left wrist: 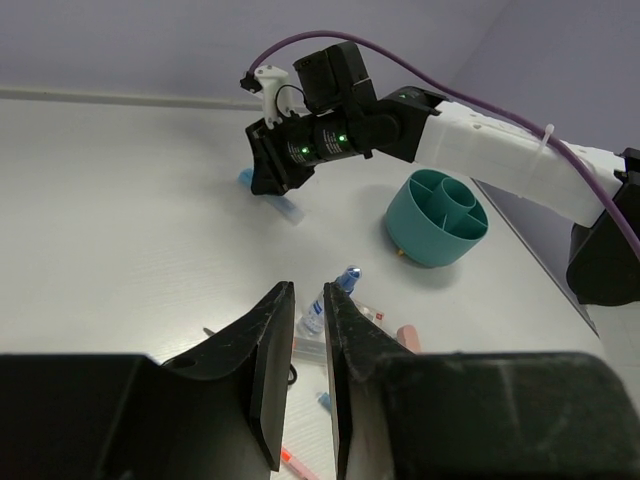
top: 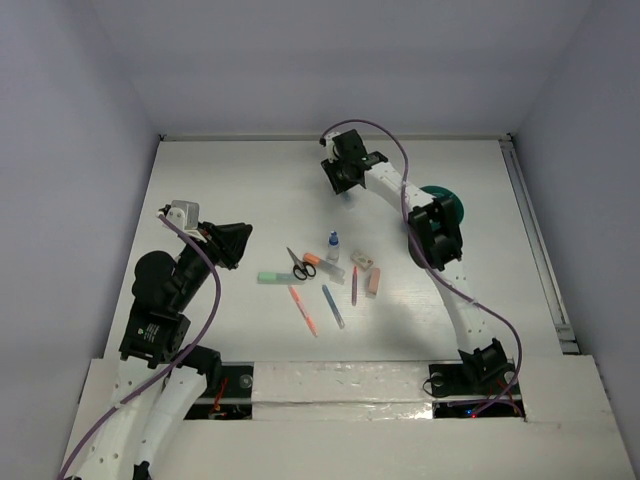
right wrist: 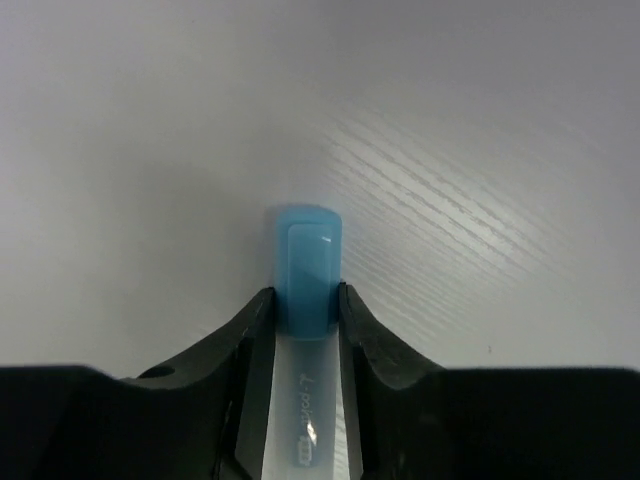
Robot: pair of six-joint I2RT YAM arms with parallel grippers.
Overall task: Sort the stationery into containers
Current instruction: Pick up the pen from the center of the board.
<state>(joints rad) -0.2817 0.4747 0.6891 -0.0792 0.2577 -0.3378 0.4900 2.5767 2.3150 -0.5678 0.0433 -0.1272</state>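
Note:
My right gripper (right wrist: 305,292) is shut on the light-blue marker (right wrist: 306,262), gripping it by the lower part of its blue cap at the far middle of the table (top: 345,185). In the left wrist view the marker (left wrist: 288,209) lies at table level. The teal cup (top: 452,203) stands right of it, partly behind the right arm. My left gripper (top: 243,240) is empty, its jaws almost together with a narrow slit, hovering left of the pile. The pile holds the scissors (top: 300,266), green marker (top: 271,277), orange marker (top: 309,258), bottle (top: 332,241), orange pen (top: 303,310), blue pen (top: 333,307) and pink erasers (top: 373,282).
The cup's inner dividers (left wrist: 445,200) show in the left wrist view, and nothing shows in them. The bottle's blue cap (left wrist: 348,278) shows just beyond my left fingertips. A rail (top: 535,250) runs along the table's right edge. White walls close in the far and side edges.

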